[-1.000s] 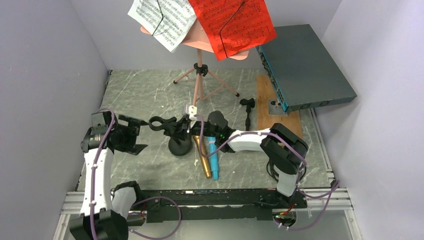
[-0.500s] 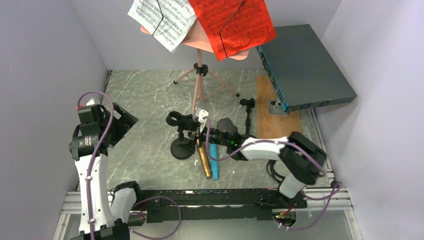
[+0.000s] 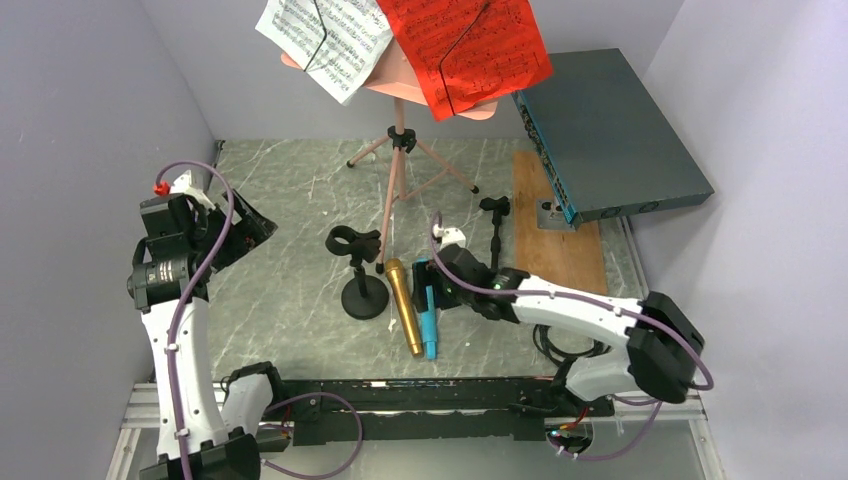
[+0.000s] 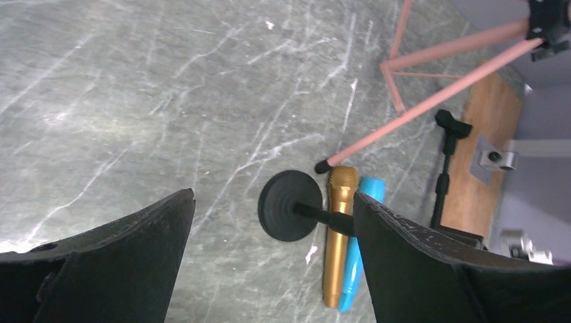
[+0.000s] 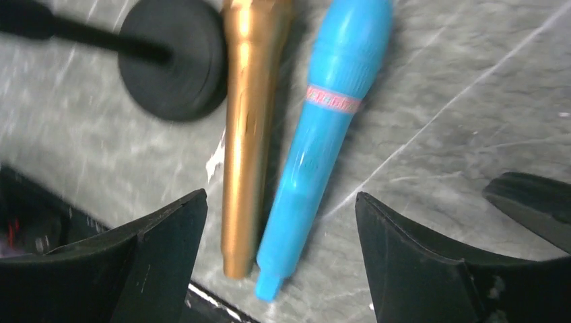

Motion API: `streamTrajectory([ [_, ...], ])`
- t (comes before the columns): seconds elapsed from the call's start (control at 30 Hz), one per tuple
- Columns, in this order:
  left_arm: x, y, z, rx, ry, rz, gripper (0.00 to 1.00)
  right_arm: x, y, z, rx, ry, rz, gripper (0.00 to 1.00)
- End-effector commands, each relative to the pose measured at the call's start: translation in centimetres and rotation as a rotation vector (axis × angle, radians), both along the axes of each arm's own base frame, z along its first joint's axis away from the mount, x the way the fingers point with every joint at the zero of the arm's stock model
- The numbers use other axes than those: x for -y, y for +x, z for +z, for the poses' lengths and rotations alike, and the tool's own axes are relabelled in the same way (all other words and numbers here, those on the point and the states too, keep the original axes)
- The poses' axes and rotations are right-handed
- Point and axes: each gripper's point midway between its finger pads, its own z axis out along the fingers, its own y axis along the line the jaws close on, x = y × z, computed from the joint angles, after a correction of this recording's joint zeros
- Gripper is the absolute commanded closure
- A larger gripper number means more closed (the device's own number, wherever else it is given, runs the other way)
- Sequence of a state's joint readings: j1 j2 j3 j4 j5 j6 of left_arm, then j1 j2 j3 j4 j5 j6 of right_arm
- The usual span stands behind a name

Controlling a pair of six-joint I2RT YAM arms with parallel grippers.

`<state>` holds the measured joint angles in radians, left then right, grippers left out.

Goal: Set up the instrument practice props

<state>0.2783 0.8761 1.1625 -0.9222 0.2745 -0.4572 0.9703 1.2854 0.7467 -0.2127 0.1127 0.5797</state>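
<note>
- Microphones lie side by side near the front middle of the grey marbled tabletop: a gold metallic microphone on the left and a bright blue plastic microphone with a pink band on the right. They are just beside each other, with their wider heads pointing away from the arm bases.
- A black pole on a round disc base with a clip on top stands upright just left of the gold microphone's head.
- A second, slimmer black pole with a clip stands right of the microphones at the left edge of the plain wooden board. Its base cannot be made out.
- The pink hole-punched music desk on tripod legs stands at the back. One black-tipped leg reaches close to the gold microphone's head.
- A white sheet-music page sits on the left of the desk and a red sheet-music page on the right, each under a thin black wire.
- A large flat dark-teal box sits at the right rear, its near corner over the board.
- The left gripper is raised at the table's left side, well apart from the props. Its jaws are spread wide and hold nothing.
- The right gripper hangs low over the two microphones with its jaws spread wide. The blue one shows between the fingers, but nothing is gripped.
</note>
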Motion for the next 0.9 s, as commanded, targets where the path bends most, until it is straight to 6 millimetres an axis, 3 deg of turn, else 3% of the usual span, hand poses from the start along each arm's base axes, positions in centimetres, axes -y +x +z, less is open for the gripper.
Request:
streamTrajectory([
  [0.0, 2.2, 1.0, 3.5, 0.127, -0.068, -0.126, 0.07, 1.8, 3.6, -0.1, -0.019, -0.113, -0.339, 0.20],
  [0.17, 4.0, 1.0, 5.6, 0.182, -0.128, -0.214, 0.01, 1.0, 5.6, -3.5, 0.001, -0.198, -0.372, 0.42],
  [0.33, 5.6, 0.8, 7.7, 0.250, -0.167, -0.300, 0.01, 0.7, 5.2, -8.2, -0.046, -0.293, -0.315, 0.43],
  [0.43, 6.8, 0.8, 9.5, 0.308, -0.203, -0.383, 0.01, 1.7, 5.8, -7.4, 0.009, -0.339, -0.310, 0.53],
  [0.5, 7.8, 0.9, 11.3, 0.370, -0.225, -0.457, 0.01, 2.7, 6.9, -4.3, 0.111, -0.346, -0.317, 0.70],
  [0.57, 9.1, 0.5, 13.2, 0.432, -0.261, -0.559, 0.03, 3.5, 7.9, 0.0, 0.229, -0.321, -0.310, 0.89],
  [0.63, 10.7, -0.4, 14.9, 0.491, -0.313, -0.688, 0.04, 3.6, 8.3, 4.8, 0.344, -0.258, -0.258, 1.00],
  [0.77, 13.0, -1.6, 16.4, 0.543, -0.374, -0.849, 0.04, 1.7, 6.5, 15.2, 0.571, 0.014, -0.010, 1.00],
  [0.87, 13.6, -1.9, 16.2, 0.554, -0.329, -0.853, 0.03, -0.3, 3.5, 23.6, 0.803, 0.310, 0.173, 1.00],
])
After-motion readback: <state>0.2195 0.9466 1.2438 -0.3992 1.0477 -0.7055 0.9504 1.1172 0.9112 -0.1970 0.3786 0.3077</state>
